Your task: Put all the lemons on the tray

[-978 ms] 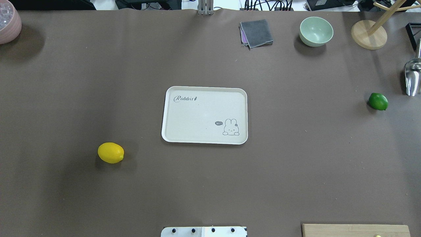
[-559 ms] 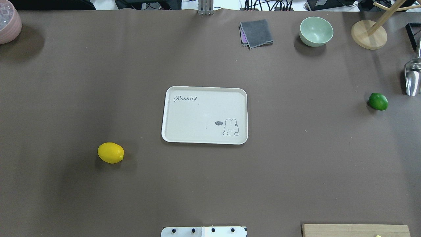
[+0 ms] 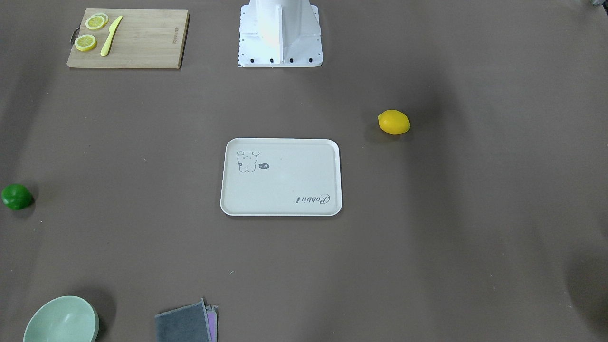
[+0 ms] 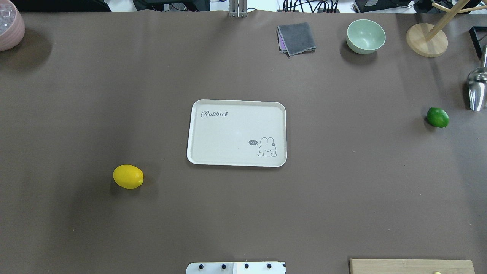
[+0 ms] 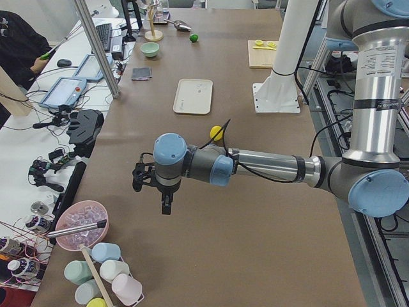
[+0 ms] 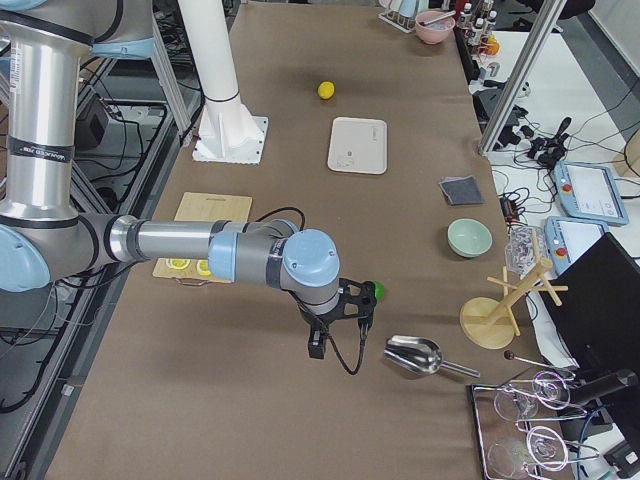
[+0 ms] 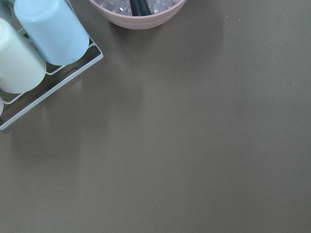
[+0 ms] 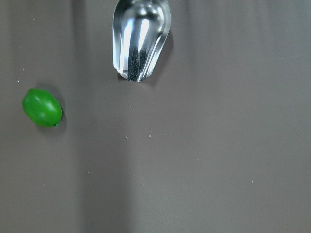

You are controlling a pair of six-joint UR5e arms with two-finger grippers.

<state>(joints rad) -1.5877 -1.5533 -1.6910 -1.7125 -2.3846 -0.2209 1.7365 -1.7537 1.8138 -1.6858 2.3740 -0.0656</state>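
table [image 4: 114,95]: brown surface, carrying all items listed below.

left arm [image 5: 268,169]: reaches out over the table end on the robot's left. the left gripper [image 5: 165,206] points down above bare surface. it shows only in the side view, and its jaws are parted. its wrist camera looks onto bare table, with a pink bowl [image 7: 138,12] and a rack of cups [image 7: 51,29] at the top edge.

right arm [image 6: 180,240]: reaches out over the opposite end. the right gripper [image 6: 316,350] points down. it too shows only in the side view, and its jaws are parted. nothing is seen held by either gripper.

tray [image 4: 228,133]: cream-white, flat on the table centre, with nothing on it.

cutting board [image 3: 137,38]: near the robot base, on the robot's right. it carries two lemon slices [image 3: 86,42] and a yellow knife [image 3: 110,42].

green bowl [image 4: 365,36], wooden stand [image 4: 426,40] and grey cloth [image 4: 296,38]: along the far edge, on the robot's right half.

metal scoop [image 8: 141,36]: lying at the right end of the table.

yellow lemon [image 4: 128,176]: on the table on the robot's left, nearer the robot than the tray and well apart from it.

green lemon [image 4: 437,117]: on the table far to the robot's right, near the scoop and not touching it, well apart from the tray. the right wrist camera sees it at the left of its view.
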